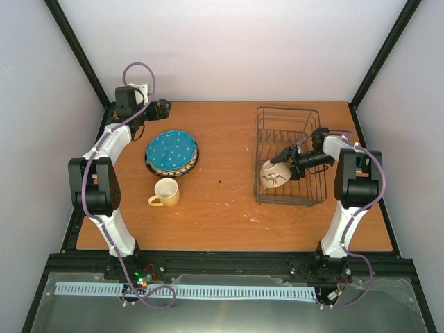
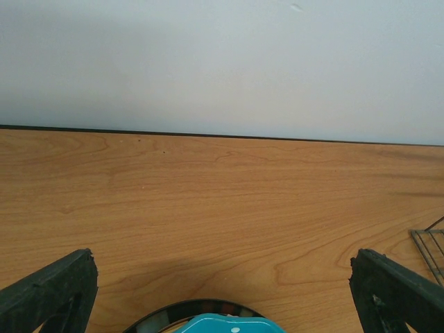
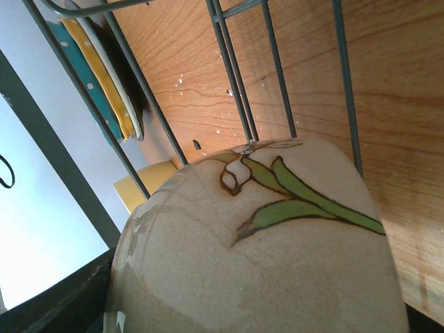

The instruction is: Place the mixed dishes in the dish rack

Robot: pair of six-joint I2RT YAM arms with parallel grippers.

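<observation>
The dark wire dish rack [image 1: 305, 125] stands at the right. My right gripper [image 1: 286, 161] is shut on the cream bowl [image 1: 275, 174] and holds it tilted at the rack's front left corner; the bowl, with a green leaf drawing, fills the right wrist view [image 3: 277, 263], in front of the rack wires [image 3: 239, 90]. The teal white-dotted plate [image 1: 171, 151] tops a stack, with the orange-yellow plate [image 3: 104, 80] under it and the striped-rim plate [image 2: 198, 310] at the bottom. The small yellow mug [image 1: 166, 192] stands in front of the stack. My left gripper [image 1: 161, 108] is open and empty behind the stack.
The white back wall and the table's back edge [image 2: 222, 135] lie beyond the left gripper. A corner of the rack [image 2: 431, 248] shows at the right of the left wrist view. White specks [image 1: 253, 218] lie on the wood in front of the rack.
</observation>
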